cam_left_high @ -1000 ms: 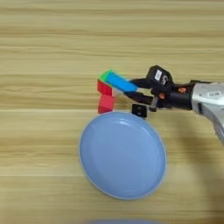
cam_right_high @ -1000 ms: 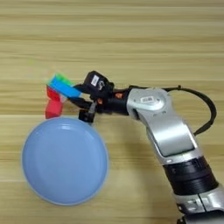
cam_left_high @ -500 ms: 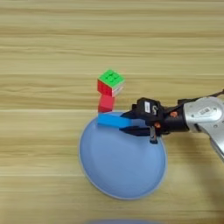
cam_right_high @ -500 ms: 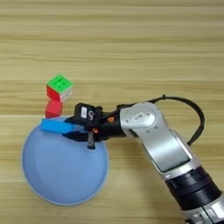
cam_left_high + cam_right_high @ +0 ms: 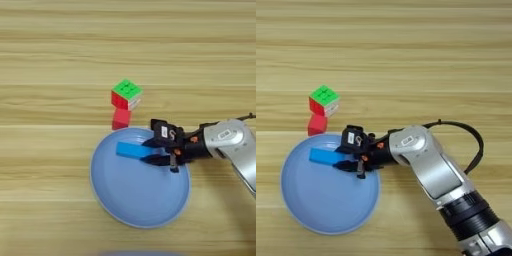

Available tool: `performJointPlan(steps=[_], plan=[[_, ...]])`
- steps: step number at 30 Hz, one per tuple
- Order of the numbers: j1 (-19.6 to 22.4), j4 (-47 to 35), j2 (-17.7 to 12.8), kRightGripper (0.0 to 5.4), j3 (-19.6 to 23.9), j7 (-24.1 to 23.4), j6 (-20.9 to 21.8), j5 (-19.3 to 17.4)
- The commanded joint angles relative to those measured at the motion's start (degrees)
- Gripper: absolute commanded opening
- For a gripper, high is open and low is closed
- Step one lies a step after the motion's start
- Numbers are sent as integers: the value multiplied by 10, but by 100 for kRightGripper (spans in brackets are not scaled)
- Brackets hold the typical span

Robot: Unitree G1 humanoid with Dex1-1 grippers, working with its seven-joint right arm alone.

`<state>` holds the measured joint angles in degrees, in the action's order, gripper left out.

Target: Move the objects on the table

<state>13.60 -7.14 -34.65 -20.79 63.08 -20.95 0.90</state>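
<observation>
- The light wooden table (image 5: 60, 60) fills the frame, its plank grain running left to right.
- A large round blue plate (image 5: 140, 200) sits in the lower middle of the left eye view and the lower left of the right eye view.
- The silver right arm (image 5: 431, 170) comes in from the lower right corner and reaches left over the plate's upper rim.
- Its gripper (image 5: 150, 151) has two black fingers set apart, one above and one below the right end of the flat blue rectangular block (image 5: 131, 149). I cannot tell from here whether they press on it.
- The block lies over the upper left part of the plate, long side nearly level.
- The 3x3 puzzle cube (image 5: 125, 94), green on top and red on the side, sits above the plate on the bare table.
- The smaller plain red cube (image 5: 121, 119) is just below the puzzle cube, touching it, and right at the plate's upper rim.
</observation>
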Motion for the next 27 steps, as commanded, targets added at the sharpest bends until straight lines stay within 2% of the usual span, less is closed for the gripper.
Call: performJointPlan(steps=[1, 6, 9, 11, 13, 16, 18, 23, 27], plan=[[39, -29, -1, 218, 29, -13, -8, -18], [48, -50, 7, 268, 58, -16, -28, -47], [62, -64, 20, 293, 91, -21, -45, -81], [79, -65, 40, 312, 128, -39, -42, -112], [96, -67, 55, 333, 158, -47, -62, -148], [108, -67, 74, 359, 185, -71, -55, -171], [124, -59, 96, 376, 207, -103, -55, -185], [149, -32, 129, 436, 223, -183, -46, -168], [166, -8, 152, 475, 216, -259, -51, -132]])
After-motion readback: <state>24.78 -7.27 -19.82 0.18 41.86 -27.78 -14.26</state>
